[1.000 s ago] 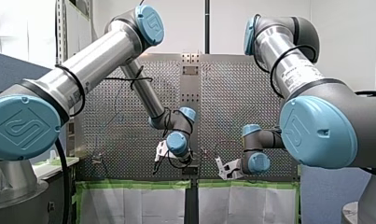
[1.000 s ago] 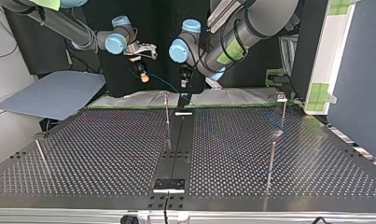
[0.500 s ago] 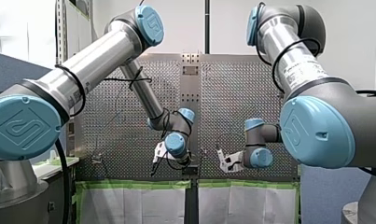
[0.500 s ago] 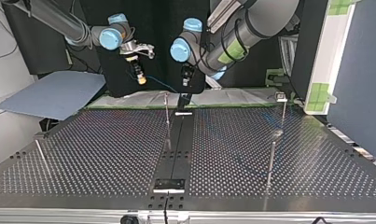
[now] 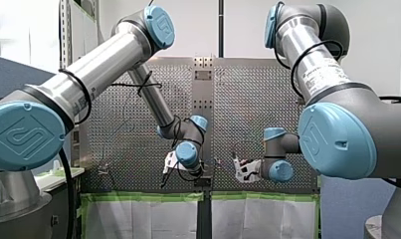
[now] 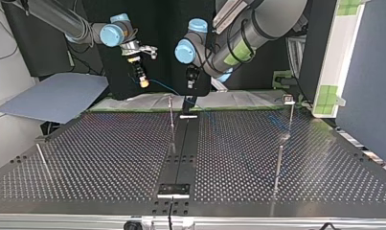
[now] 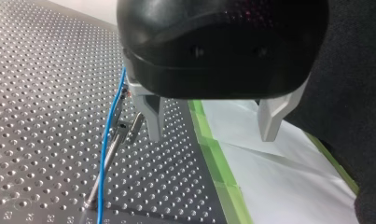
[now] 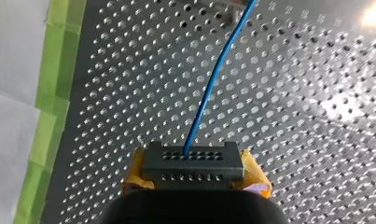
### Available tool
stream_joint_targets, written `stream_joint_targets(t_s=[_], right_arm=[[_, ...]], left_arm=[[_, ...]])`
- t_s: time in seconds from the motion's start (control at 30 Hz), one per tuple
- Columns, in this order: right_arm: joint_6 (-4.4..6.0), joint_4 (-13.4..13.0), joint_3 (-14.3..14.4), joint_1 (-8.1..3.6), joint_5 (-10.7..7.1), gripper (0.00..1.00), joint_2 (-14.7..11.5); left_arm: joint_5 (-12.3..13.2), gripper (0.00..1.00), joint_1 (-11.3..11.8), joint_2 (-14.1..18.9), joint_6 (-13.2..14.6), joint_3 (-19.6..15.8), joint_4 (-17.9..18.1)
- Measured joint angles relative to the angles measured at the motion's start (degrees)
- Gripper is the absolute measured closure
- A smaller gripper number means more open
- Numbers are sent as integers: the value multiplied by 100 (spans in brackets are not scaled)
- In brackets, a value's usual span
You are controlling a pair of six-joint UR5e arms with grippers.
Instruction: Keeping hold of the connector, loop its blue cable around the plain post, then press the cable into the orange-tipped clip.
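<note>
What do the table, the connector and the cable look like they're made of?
Table: metal, bare and shiny; glare spots, drilled holes. Connector: probably matte dark-grey plastic, with moulded pin holes. Cable: smooth blue jacket, likely plastic; core unseen.

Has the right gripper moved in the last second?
Yes: in the top view, the right gripper has shifted slightly left, away from the middle post.
</note>
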Motion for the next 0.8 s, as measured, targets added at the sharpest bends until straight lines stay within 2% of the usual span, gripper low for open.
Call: stream_joint_targets(t_s=[0.13, 0.2, 0.4, 0.53, 0.8], right_arm=[[-105, -72, 40, -4, -58, 100, 5], [-117, -148, 107, -22, -67, 100, 8], [-15, -446, 256, -128, -89, 100, 14], [23, -538, 270, -208, -101, 100, 22], [93, -708, 272, -344, -274, 100, 165]], left_arm=[[0, 0, 3, 0, 0, 0, -1], [0, 0, 8, 0, 0, 0, -2], [-2, 0, 51, 0, -1, 0, 0], [-18, 0, 73, 0, -12, 0, 0], [-50, 0, 94, 1, -17, 1, 1]])
